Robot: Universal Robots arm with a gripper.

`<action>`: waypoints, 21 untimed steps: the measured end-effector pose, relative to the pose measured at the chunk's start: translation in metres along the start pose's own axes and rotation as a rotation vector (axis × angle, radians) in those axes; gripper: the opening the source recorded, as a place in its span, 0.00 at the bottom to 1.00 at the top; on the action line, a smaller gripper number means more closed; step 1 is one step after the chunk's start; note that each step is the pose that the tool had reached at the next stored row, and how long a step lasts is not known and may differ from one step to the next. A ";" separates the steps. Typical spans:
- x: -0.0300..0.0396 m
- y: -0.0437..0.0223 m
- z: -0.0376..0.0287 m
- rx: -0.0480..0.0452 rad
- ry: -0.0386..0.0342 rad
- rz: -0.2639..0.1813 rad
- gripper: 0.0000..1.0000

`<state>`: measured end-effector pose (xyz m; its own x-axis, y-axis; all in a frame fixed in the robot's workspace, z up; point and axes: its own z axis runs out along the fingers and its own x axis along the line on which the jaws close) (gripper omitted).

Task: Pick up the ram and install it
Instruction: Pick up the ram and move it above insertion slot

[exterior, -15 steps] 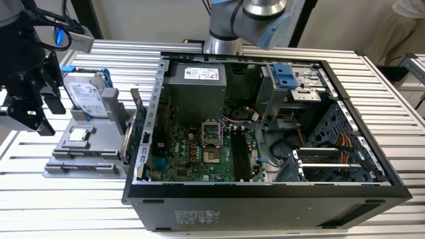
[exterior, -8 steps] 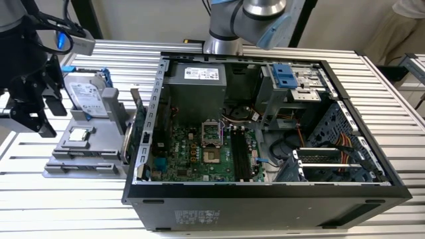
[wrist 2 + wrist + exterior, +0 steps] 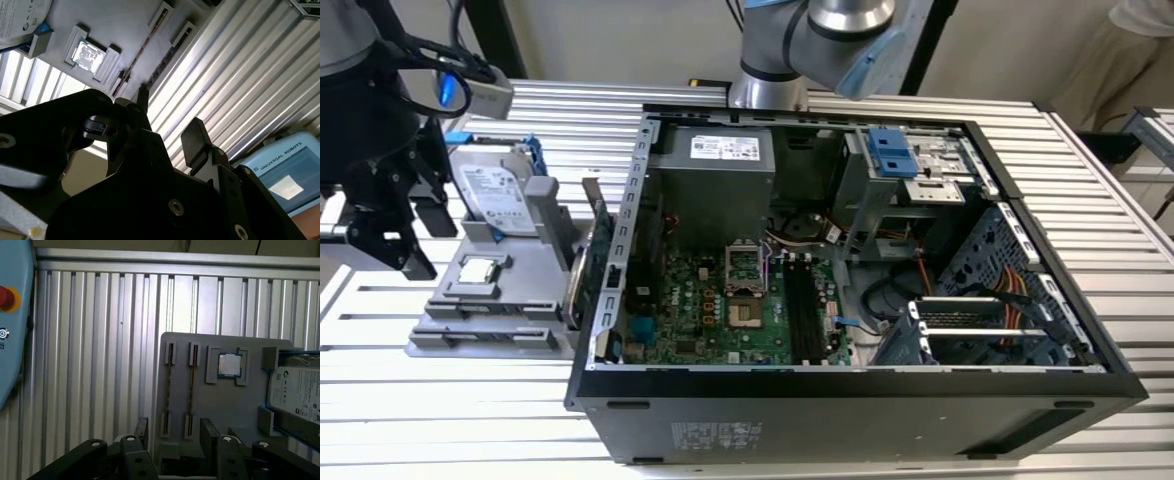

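The ram stands on edge as a thin stick in a slot of the grey holder, with a second stick beside it. In the second wrist view the ram shows as a thin dark line. My gripper hangs above the holder's near end, open, with its black fingers apart and nothing between them. In the exterior view the gripper is at the left, beside the holder. The motherboard's dark memory slots lie inside the open computer case.
On the holder sit a square silver CPU chip and a silver hard drive in a blue bracket. A blue teach pendant lies on the ribbed metal table. A person stands at the exterior view's far right.
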<state>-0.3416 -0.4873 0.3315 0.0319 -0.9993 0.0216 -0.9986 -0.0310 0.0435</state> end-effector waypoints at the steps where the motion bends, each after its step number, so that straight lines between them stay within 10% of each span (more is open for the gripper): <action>1: 0.0000 0.0000 0.0006 -0.0001 0.0001 0.000 1.00; 21: -0.0003 0.0006 0.0105 0.0006 -0.0006 0.020 1.00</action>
<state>-0.3426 -0.4873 0.3211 0.0123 -0.9997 0.0218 -0.9990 -0.0113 0.0424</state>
